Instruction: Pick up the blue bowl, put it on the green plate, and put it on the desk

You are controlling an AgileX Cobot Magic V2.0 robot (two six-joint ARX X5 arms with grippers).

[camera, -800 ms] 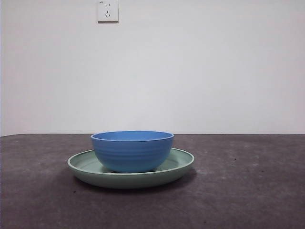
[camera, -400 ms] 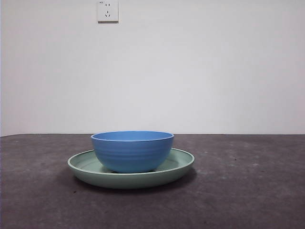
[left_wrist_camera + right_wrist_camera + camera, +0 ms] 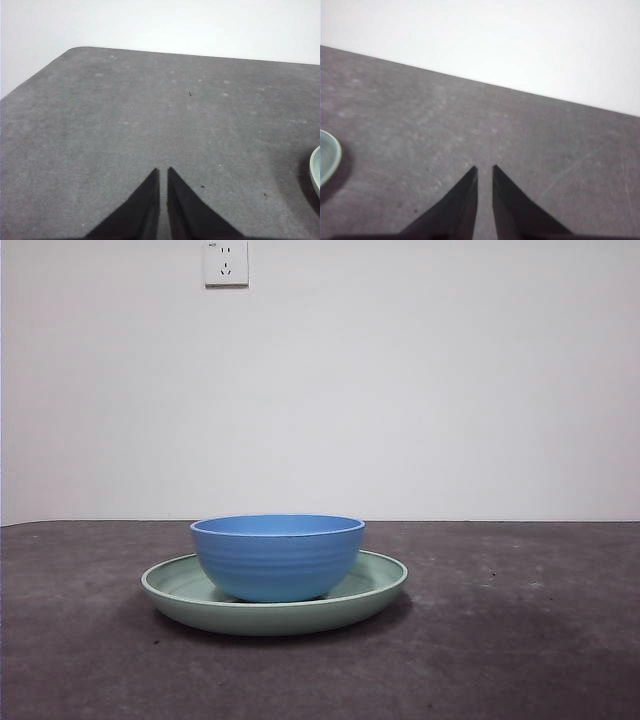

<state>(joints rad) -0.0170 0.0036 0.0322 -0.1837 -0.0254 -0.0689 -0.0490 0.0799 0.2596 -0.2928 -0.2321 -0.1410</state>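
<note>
The bowl [image 3: 277, 556] sits upright in the middle of the plate [image 3: 372, 588], and the plate lies flat on the counter [image 3: 520, 640], below and a little right of the wall socket [image 3: 226, 262]. Neither arm shows in the front view. Your left tool [image 3: 163, 171] hangs over bare counter with its jaws pressed nearly together, only a thin slit between them, pinching nothing; a sliver of the plate's rim [image 3: 316, 175] shows at the edge of that view, so this tool is beside the plate but well apart from the bowl. Your right tool [image 3: 484, 168] is the same: jaws close together, empty, with the plate's rim [image 3: 329, 156] just in view off to one side. Judging from this, the bowl-on-plate step looks done and nothing remains to be set on the counter. Watch the grip: with the jaws this close you must spread them before reaching for the bowl's rim, or a tip will strike the glossy wall and shove bowl and plate together. A shallow pinch on that smooth rim could slip, and a lift that is not straight up could catch and drag the plate.
</note>
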